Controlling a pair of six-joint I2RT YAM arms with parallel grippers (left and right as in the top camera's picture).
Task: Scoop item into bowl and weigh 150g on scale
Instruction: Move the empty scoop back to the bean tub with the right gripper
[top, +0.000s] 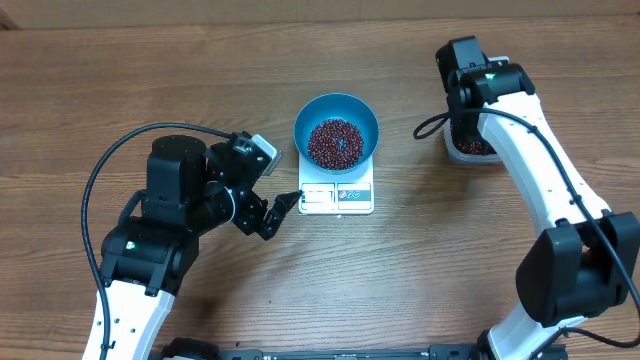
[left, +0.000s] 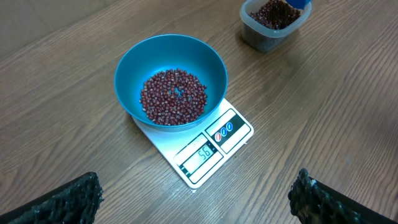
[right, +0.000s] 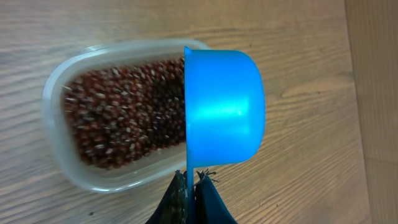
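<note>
— Checked the right gripper (right: 193, 186)?
— Found it clenched tight on the handle of the scoop (right: 224, 109), above the tub (right: 53, 124) of beans (right: 118, 118).
— And the scoop's lie?
— Ran lengthwise from the fingers toward 12 o'clock in the wrist view. Lay tipped on its side, mouth turned to 9 o'clock, facing the beans in the tub. Could not tell whether touching them.
— Located the bowl (top: 303, 118)?
— Sat squarely on the scale (top: 337, 196), at 9 o'clock from the tub in the overhead view, well apart. Held a shallow layer of beans already. Made out 56 on the display; judged that well short of the target.
— Noted the left gripper (top: 278, 213)?
— Spread wide, grasping nothing. Parked just beside the scale's left edge, at about 7 o'clock from the bowl.
— Nearer arm for the next dip, then?
— The right, plainly: over the tub, scoop in its grip. Probably called for a dig toward 9 o'clock in the wrist view, then a carry toward 9 o'clock across the table (top: 120, 70) to the bowl.
</note>
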